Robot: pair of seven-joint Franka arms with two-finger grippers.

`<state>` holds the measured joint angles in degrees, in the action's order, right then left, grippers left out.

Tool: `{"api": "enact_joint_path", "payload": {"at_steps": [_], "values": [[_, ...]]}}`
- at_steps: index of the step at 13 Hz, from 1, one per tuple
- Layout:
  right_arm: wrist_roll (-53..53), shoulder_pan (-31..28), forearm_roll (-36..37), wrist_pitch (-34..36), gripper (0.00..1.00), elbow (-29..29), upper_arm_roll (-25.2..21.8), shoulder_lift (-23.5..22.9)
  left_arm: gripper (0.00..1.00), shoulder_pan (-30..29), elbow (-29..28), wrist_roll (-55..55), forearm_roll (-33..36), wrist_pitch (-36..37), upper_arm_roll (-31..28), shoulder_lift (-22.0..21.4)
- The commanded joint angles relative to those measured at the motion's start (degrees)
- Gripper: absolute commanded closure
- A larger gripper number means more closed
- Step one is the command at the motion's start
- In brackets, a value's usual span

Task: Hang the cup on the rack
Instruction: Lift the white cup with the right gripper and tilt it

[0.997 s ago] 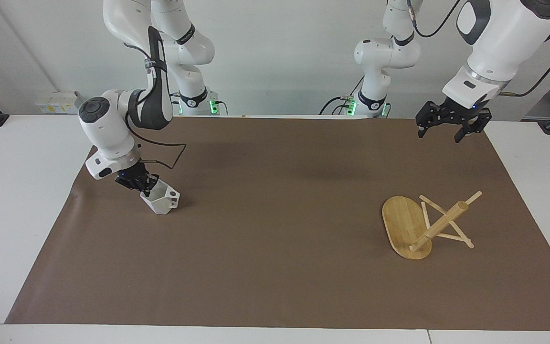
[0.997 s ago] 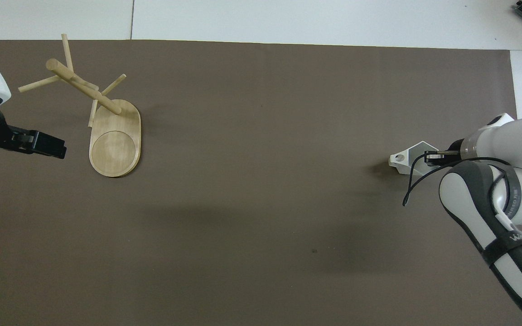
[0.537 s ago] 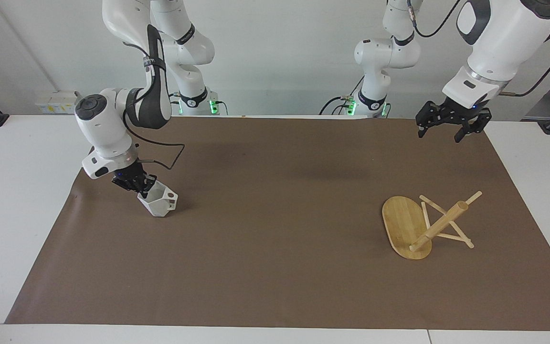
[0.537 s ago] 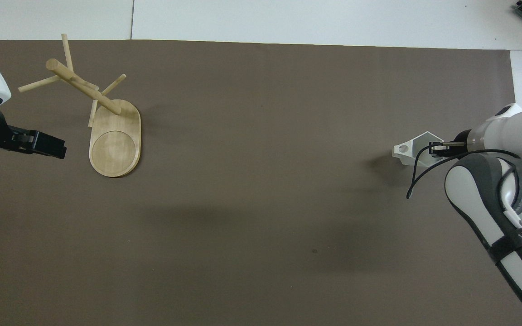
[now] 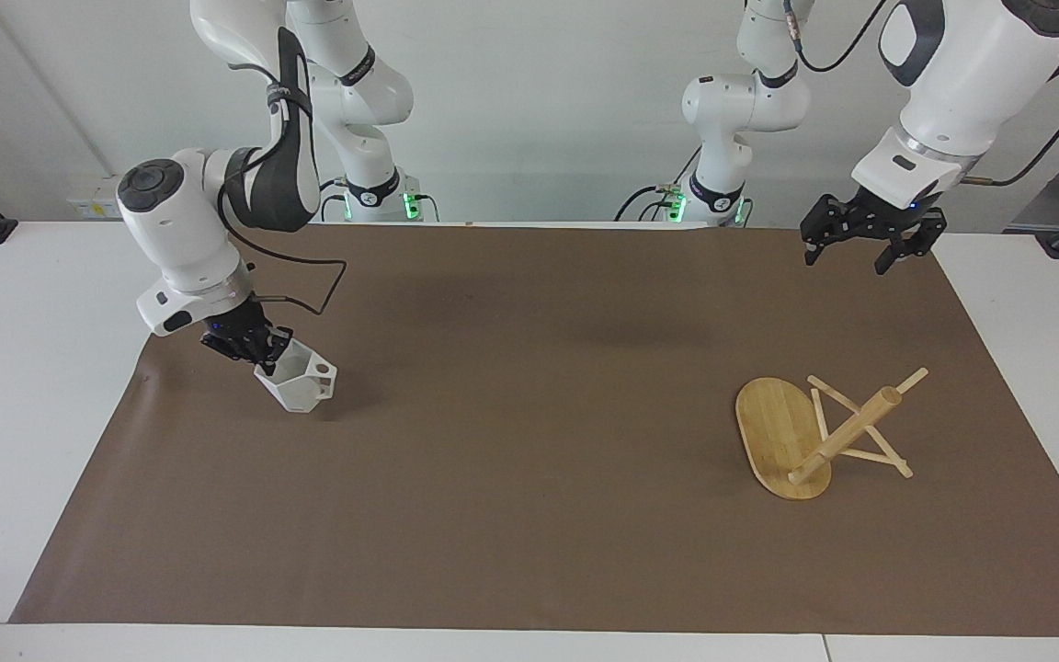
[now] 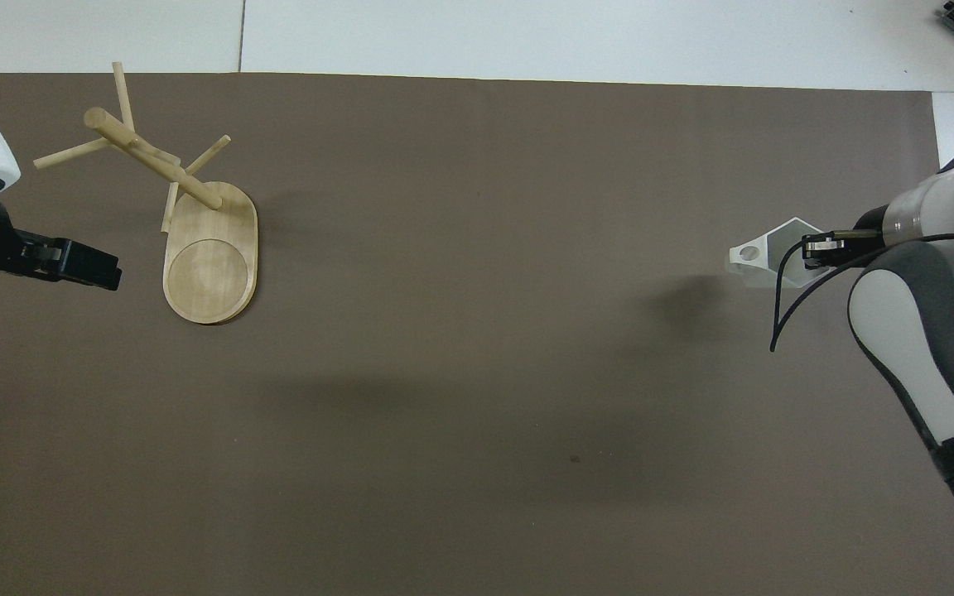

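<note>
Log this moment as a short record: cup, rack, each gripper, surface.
cup: white faceted mug, tilted, lifted just above the brown mat, at the right arm's end of the table
rack: bamboo mug tree, standing upright on the mat at the left arm's end, empty pegs
right gripper: shut on the cup's rim
left gripper: jaws open, empty, waiting in the air over the mat's edge, near the rack
surface: brown mat on a white table
</note>
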<state>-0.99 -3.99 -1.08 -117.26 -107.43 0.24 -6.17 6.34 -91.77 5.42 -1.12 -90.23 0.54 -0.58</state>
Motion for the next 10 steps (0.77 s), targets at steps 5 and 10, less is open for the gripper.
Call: {"api": "enact_joint_path", "payload": {"at_steps": [5, 10], "values": [[3.63, -0.05, -0.86, 12.03, 1.00, 9.06, 0.82, 1.95, 0.00, -0.54, -0.69, 0.47, -0.81, 0.67, 0.17, -1.01], [3.63, -0.05, -0.86, 20.40, 1.00, 15.40, 0.64, 1.95, 0.00, -0.54, -0.69, 0.56, -0.81, 0.84, 0.17, -1.01]]}}
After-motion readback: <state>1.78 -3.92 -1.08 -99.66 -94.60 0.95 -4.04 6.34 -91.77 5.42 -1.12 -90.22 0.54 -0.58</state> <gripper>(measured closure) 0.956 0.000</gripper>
